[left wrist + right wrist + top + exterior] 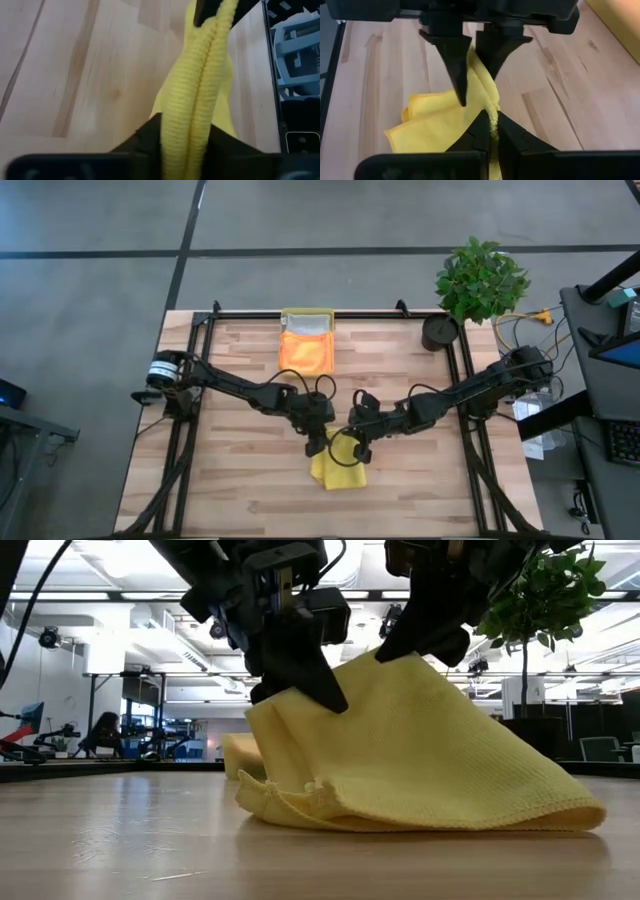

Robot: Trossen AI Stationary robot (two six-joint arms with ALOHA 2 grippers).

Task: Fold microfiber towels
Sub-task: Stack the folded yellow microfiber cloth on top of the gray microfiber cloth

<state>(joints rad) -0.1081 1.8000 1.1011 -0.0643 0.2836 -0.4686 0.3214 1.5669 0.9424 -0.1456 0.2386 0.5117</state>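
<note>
A bright yellow towel (338, 465) lies bunched at the middle of the table, toward the near edge. A ridge of it is raised, and its lower folds (330, 810) rest on the wood. My left gripper (185, 150) and my right gripper (491, 130) meet over it tip to tip, the right shut on that ridge, the left still closing on it. An orange towel (306, 352) and a light grey towel (308, 326) lie at the far middle of the table. My left gripper is closing on the yellow towel's raised fold (192, 125) between its two fingers, several layers thick. It comes slanting down from the table's left. The fold stands up clear of the wood while the rest drapes to the table. My right gripper pinches the same raised fold (493, 116) between its two fingers, right next to the left fingers (457, 70). It comes slanting down from the table's right. The cloth falls away from it in a slope onto the table (480, 770).
A black frame (200, 330) borders the table's sides and far edge. A potted plant (480, 278) and a dark round pot (439, 332) stand at the far right corner. Bare wood shows to the left and right of the yellow towel.
</note>
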